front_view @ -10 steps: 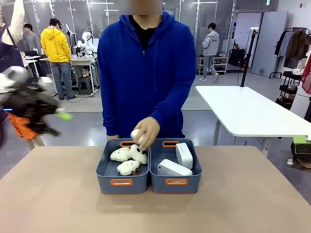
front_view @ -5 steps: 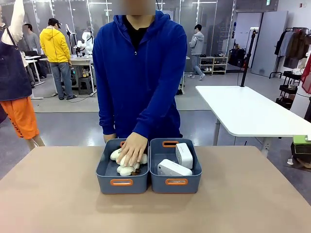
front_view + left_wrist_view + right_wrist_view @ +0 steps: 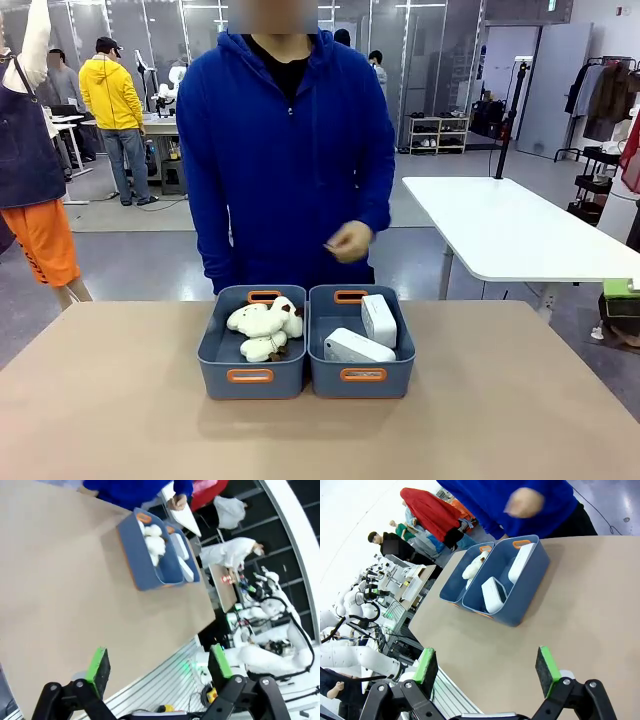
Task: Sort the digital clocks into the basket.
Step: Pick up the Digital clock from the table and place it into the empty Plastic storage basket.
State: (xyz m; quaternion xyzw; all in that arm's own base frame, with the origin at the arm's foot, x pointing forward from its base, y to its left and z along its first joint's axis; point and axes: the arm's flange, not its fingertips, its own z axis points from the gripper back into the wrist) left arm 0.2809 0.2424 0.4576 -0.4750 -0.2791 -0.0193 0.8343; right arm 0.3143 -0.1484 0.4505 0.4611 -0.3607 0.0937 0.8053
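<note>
My left gripper (image 3: 159,664) and right gripper (image 3: 487,669) both hang spread and empty, near my edge of the table (image 3: 520,420); far across it, the two digital clocks (image 3: 368,333) lie in the right-hand basket (image 3: 360,382). The plush toys (image 3: 264,328) fill the left bin (image 3: 250,382); the person's hand (image 3: 349,241) is raised above the far edge.

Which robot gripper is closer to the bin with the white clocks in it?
Right, slightly, judging by the wrist views. The right gripper hangs open above the table's near edge, facing the clock bin. The left gripper, also open, sits farther back, with the plush-toy bin between.
</note>
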